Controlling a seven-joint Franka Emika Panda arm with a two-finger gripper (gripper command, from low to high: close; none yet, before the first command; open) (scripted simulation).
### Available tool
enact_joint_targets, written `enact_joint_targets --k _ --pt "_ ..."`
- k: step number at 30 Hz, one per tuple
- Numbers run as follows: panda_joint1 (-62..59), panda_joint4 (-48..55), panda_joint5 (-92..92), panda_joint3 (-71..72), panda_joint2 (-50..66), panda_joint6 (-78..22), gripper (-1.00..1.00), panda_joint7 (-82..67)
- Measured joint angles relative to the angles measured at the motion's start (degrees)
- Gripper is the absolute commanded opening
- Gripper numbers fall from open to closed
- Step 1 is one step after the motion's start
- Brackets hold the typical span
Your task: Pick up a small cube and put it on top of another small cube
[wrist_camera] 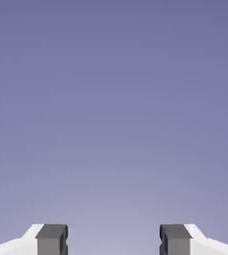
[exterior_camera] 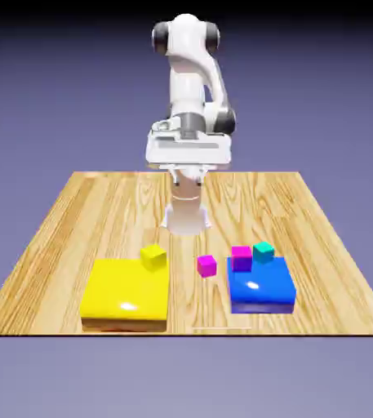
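Wooden tabletop (exterior_camera: 246,212), bare far half | end effector (wrist_camera: 114,240) wide open, empty | magenta-pink cube (exterior_camera: 206,266) between flat blocks

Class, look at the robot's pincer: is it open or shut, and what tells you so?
Open: in the hand view, the pincer's two fingertips stand wide apart, with only plain backdrop between them.

Simulated tabletop (exterior_camera: 246,204) — apparently, plain backdrop (exterior_camera: 328,98)
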Motion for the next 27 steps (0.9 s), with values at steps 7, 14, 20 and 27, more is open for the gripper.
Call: enact_joint_targets --k 7,14,20,27 --pt "-9.79 -1.54 7.61 14.54 3.07 -3.88 0.00 -5.85" --pt "-19.57 -3.09 15.22 29.07 6.14 -7.75 0.00 -11.71" --pt "-27.96 -4.41 21.74 41.53 8.77 -11.07 0.00 -16.72" --pt "-37.75 -5.96 29.34 56.06 11.84 -14.95 0.00 -22.57"
